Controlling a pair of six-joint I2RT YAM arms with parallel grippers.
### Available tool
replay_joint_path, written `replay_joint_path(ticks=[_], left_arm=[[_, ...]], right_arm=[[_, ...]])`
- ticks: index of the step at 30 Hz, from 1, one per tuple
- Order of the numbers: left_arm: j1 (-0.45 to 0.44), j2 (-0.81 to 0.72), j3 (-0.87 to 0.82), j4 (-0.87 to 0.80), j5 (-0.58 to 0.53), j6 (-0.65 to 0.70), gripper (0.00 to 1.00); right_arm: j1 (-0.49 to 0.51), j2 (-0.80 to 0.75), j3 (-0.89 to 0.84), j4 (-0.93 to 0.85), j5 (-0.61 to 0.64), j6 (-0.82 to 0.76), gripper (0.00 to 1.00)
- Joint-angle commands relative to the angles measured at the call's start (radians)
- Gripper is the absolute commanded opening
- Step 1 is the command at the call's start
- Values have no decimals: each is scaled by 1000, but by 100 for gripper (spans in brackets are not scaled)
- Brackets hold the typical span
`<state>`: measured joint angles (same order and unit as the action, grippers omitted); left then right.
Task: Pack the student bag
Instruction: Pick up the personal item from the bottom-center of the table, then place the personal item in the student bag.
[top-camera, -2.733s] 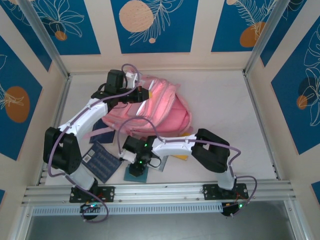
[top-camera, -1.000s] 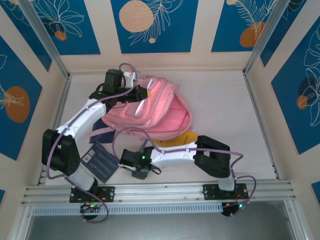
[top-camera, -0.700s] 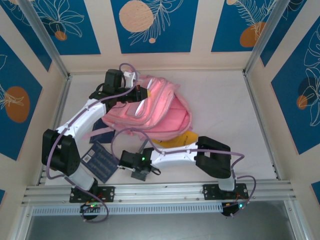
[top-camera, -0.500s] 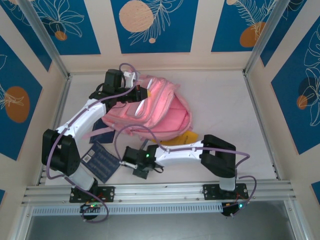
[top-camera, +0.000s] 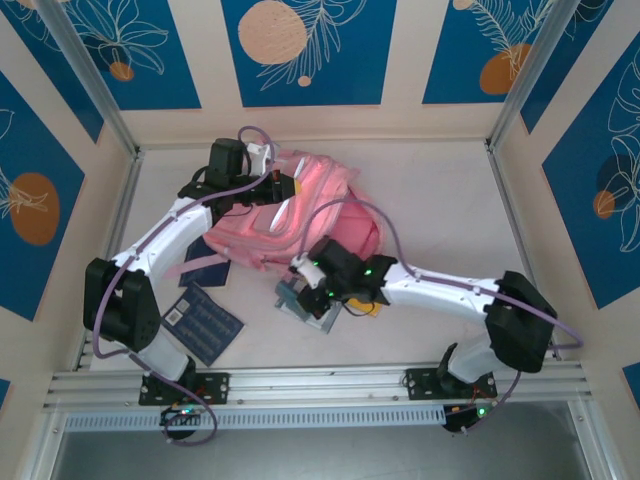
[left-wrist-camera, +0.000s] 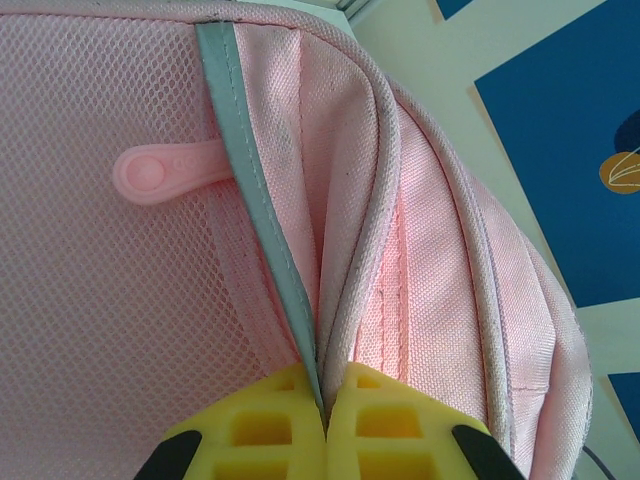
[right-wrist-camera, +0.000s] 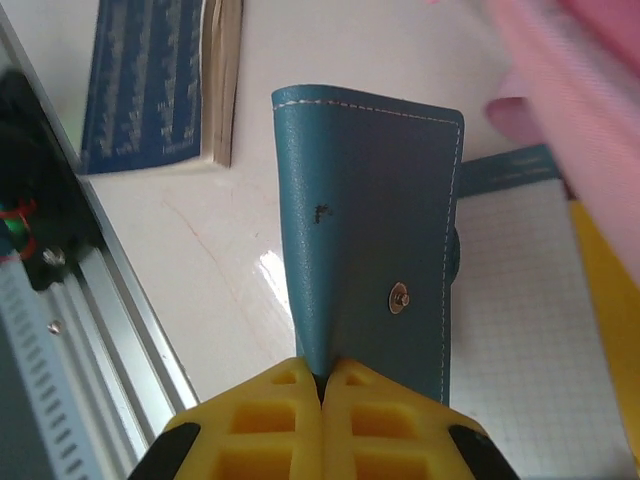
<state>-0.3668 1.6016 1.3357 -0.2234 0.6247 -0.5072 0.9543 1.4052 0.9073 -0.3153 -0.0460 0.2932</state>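
- While the left gripper (left-wrist-camera: 325, 400) is clamping tight on the grey-trimmed rim (left-wrist-camera: 255, 220) of a pocket, it is apparently lifting that lip so the student bag (top-camera: 320, 215) is gaping toward the other arm
- The right gripper (right-wrist-camera: 325, 385) is squeezing shut on one thin edge of a teal wallet (right-wrist-camera: 370, 270) and is holding it out above the table, probably on its way to the bag's mouth; with so narrow a bite, the wallet is at risk of swinging or slipping
- The bag is lying slumped on its side at the back of the table, just beyond the wallet, and a pink zip pull (left-wrist-camera: 165, 172) is resting on its mesh panel
- A grid-paper pad (right-wrist-camera: 530, 300) and a yellow sheet (right-wrist-camera: 610, 300) are lying under the wallet beside the bag, while a dark blue book (top-camera: 203, 318) is sitting apart near the left arm's base; all three are seemingly waiting to be packed
- The glossy white table (top-camera: 440, 200) is reflecting light, an aluminium rail (top-camera: 320, 385) is running along its near edge, and beige walls with blue floral panels (top-camera: 310, 50) are enclosing the cell
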Motion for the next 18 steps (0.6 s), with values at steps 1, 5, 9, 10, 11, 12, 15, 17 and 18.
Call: replay_joint_path(ticks=[1,5,9,10,11,12,15,17,18], left_arm=[[18,-8,-6,18,31,-11,0],[18,-3,-3,23,41,-17,0],[18,-6,9,15,49,-12,0],[19,-8,15,7,47,-7,0],[19,-8,22,-4,48,-2,0],[19,-9,34,-18,50,4,0],[18,-19,65,-48,53,9,0],[19,-33,79,-62,55,6,0],[19,-39,86,-70,56,7,0]], right_arm=[[-70,-115,-71,84,-135,114,0],[-170,-259,-173,123,-166,183,0],[-236,-391,-234,101,-126,216,0],[-253,-429,-247,95,-119,228,0],[-268,-460,-259,94,-119,241,0],[-291,-502,-270,93,-118,258,0],[-355,-602,-291,87,-108,307,0],[-398,-656,-302,89,-95,343,0],[-417,-676,-305,92,-91,362,0]])
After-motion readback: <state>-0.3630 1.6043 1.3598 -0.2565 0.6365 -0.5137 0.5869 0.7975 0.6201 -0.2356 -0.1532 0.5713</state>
